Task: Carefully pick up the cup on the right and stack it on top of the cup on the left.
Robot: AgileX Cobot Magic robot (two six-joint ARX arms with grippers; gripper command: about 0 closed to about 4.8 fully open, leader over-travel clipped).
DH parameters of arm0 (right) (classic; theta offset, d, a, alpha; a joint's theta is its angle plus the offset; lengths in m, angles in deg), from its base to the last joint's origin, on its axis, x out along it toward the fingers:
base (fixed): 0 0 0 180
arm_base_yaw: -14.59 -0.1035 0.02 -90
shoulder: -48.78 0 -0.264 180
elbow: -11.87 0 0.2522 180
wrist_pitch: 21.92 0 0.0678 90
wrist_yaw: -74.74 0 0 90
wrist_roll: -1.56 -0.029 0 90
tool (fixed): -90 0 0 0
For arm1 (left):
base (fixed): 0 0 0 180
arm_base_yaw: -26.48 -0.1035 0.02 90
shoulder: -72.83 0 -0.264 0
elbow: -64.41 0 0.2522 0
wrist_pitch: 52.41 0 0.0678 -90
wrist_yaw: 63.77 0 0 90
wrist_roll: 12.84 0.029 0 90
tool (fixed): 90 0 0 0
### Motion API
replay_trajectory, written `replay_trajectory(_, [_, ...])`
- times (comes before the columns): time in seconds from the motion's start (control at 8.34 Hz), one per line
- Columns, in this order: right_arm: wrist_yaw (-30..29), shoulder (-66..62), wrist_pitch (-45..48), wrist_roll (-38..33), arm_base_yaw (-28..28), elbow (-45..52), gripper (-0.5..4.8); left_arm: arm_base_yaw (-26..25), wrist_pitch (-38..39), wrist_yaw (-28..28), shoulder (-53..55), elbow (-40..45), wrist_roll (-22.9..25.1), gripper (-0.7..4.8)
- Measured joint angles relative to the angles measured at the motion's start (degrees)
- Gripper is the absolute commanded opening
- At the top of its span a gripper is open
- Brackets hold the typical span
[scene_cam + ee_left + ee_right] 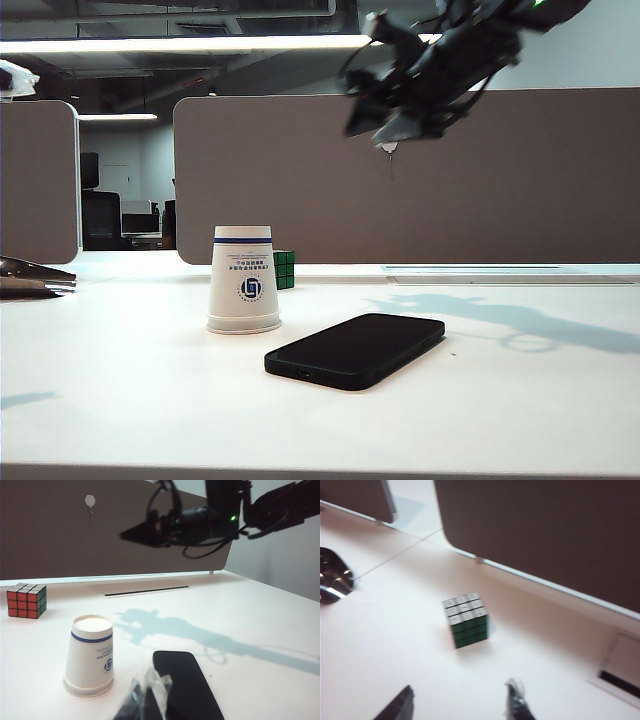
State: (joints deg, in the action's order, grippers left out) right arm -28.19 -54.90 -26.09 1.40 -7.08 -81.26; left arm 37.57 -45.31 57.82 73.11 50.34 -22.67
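Only one white paper cup (244, 280) with a blue band shows, upside down on the table (520, 400) left of centre. It also appears in the left wrist view as the cup (90, 655). No separate cup on the right is in view, and I cannot tell whether this is one cup or a stack. My right gripper (378, 125) hangs high above the table, right of the cup; it is open and empty, as the right gripper (461, 700) shows over bare table. My left gripper (144, 700) is shut on nothing, high above the table, well left of the cup and the phone.
A black phone (355, 348) lies flat just right of the cup, toward the front. A colour cube (284, 269) stands behind the cup. A shiny dark object (32, 278) rests at the far left edge. Grey partitions (500, 180) close off the back.
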Motion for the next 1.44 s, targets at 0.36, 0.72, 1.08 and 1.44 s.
replay_trajectory(0.36, [0.5,19.1,-19.2,13.5,10.8,11.7,1.07,0.0,0.0,-6.2,0.0,0.0,0.1,-0.04])
replay_trajectory(0.72, [2.7,25.9,-16.4,13.5,10.8,19.7,1.07,0.0,0.0,-6.2,0.0,0.0,0.1,-0.04])
replay_trajectory(1.08, [25.2,94.7,-17.3,4.4,10.7,55.9,1.02,0.0,0.0,-6.3,0.0,0.0,0.0,-0.04])
replay_trajectory(1.44, [27.8,103.1,-24.0,3.6,10.9,59.4,1.03,0.0,0.0,-6.4,0.0,0.0,-0.2,-0.04])
